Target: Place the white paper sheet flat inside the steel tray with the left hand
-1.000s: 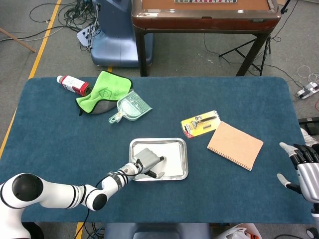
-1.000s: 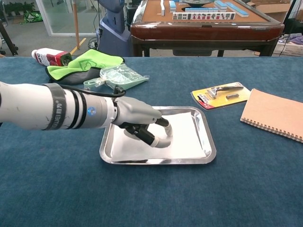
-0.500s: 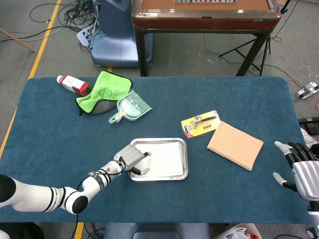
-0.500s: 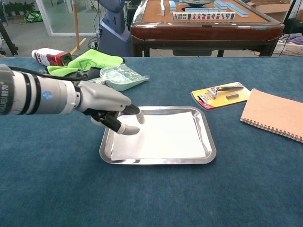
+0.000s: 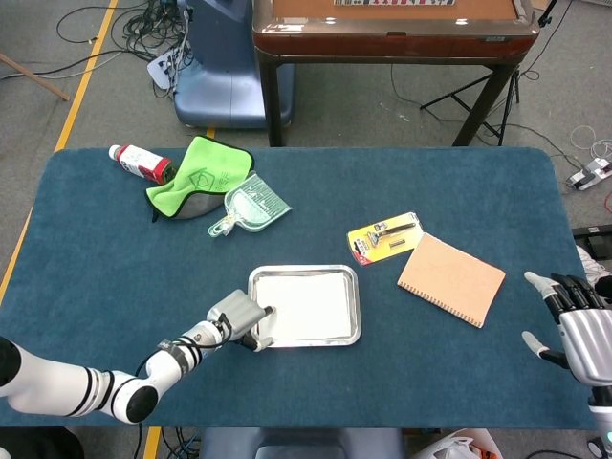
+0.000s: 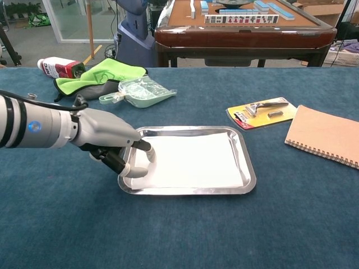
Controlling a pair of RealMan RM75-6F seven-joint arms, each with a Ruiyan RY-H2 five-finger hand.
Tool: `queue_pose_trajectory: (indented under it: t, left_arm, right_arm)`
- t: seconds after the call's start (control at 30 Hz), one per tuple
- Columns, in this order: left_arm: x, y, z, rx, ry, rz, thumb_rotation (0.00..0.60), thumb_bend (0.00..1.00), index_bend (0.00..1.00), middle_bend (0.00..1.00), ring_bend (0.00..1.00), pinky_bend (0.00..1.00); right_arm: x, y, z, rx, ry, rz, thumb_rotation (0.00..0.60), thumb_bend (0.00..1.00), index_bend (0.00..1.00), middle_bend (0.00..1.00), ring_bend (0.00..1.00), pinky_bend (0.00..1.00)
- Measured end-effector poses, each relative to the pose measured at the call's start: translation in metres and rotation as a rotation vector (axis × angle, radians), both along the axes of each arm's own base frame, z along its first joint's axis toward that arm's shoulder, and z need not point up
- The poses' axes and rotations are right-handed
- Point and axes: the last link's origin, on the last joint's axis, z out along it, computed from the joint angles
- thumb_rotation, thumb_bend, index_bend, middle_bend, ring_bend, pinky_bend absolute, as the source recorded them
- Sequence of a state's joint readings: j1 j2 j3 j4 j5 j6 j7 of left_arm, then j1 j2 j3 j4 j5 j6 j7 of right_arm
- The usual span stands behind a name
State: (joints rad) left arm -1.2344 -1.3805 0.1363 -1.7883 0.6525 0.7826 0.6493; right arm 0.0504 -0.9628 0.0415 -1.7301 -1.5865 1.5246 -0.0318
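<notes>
Two hands appear; the fingers (image 6: pixel 136 169) of the left hand (image 6: pixel 106 139) curl downward over the near-left corner of the steel tray (image 6: pixel 247 166), their tips at the tray's rim and the edge of the white paper sheet (image 6: pixel 190 161), holding nothing; whether they touch the sheet cannot be told; the right hand (image 5: pixel 581 325), seen only in the head view at the right edge of the tabletop (image 5: pixel 115 249), has its fingers spread and holds nothing; both views show the paper lying flat across the tray floor, filling most of it; the head view alone shows the whole left arm reaching in from the lower left; the tray sits near the middle of the blue tabletop and contains only the sheet; a packaged razor (image 6: pixel 261 111) and a brown notebook (image 6: pixel 324 134) lie to its right; a clear scoop (image 6: pixel 137 90), a green cloth (image 6: pixel 101 74) and a bottle (image 6: pixel 58 67) lie at the far left.
</notes>
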Motion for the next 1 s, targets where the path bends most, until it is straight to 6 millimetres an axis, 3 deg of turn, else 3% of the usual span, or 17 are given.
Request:
queue_pose_trajectory:
  t: [0.57, 0.77, 0.87, 1.0]
  left_arm:
    - [-0.002, 0.007, -0.005, 0.024, 0.016, 0.015, 0.087, 0.33, 0.17, 1.0, 1.0, 1.0]
    - [0.0, 0.009, 0.002, 0.053, -0.029, 0.035, 0.087, 0.33, 0.16, 0.98, 0.99, 1.0]
    - [-0.002, 0.01, 0.01, 0.075, -0.076, 0.065, 0.143, 0.33, 0.14, 0.92, 0.92, 0.99]
    - [-0.009, 0.012, 0.028, 0.138, -0.155, 0.105, 0.315, 0.32, 0.13, 0.76, 0.75, 0.93]
  right_arm:
    - [-0.002, 0.002, 0.002, -0.006, -0.002, -0.005, 0.6, 0.19, 0.17, 0.24, 0.14, 0.17]
    - [-0.001, 0.002, 0.002, -0.008, -0.003, -0.003, 0.6, 0.19, 0.17, 0.24, 0.14, 0.17]
    - [-0.001, 0.002, 0.002, -0.007, -0.004, 0.0, 0.6, 0.19, 0.17, 0.24, 0.14, 0.17]
    - [-0.001, 0.001, 0.002, -0.005, -0.006, 0.005, 0.6, 0.19, 0.17, 0.24, 0.14, 0.17]
